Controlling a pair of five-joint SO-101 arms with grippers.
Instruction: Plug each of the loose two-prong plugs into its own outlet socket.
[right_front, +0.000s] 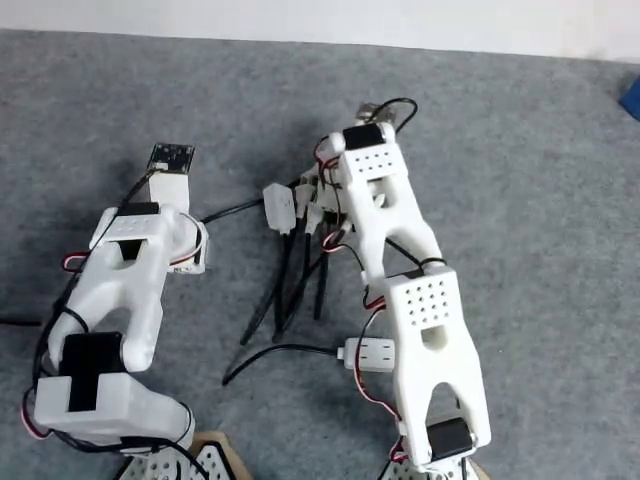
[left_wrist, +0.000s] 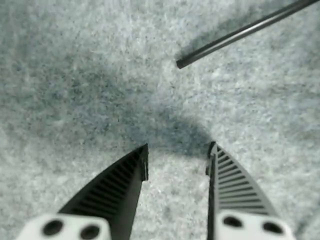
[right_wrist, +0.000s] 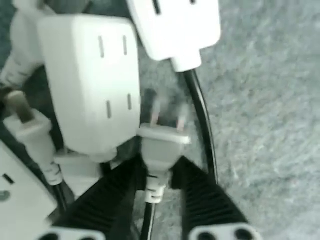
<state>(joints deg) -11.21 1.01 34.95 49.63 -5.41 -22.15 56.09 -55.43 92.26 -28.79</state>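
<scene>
On the grey bench (right_front: 540, 180), closest in from above, a socket block (right_front: 367, 352) on a black lead lay beside the right arm. The left fingers (left_wrist: 135, 172) hung half open over bare bench, holding nothing, a cut black cable end (left_wrist: 240, 35) lying beyond them. The right fingers (right_wrist: 125, 185) were closing on the neck of a white two-prong plug (right_wrist: 159, 145), its prongs free and pointing past the edge of a white double outlet (right_wrist: 92, 85) just beside it (not into a slot). Another loose plug (right_wrist: 32, 135) lay against that outlet's other side. Farther on sat a second white outlet (right_wrist: 175, 25) with its own black cord.
</scene>
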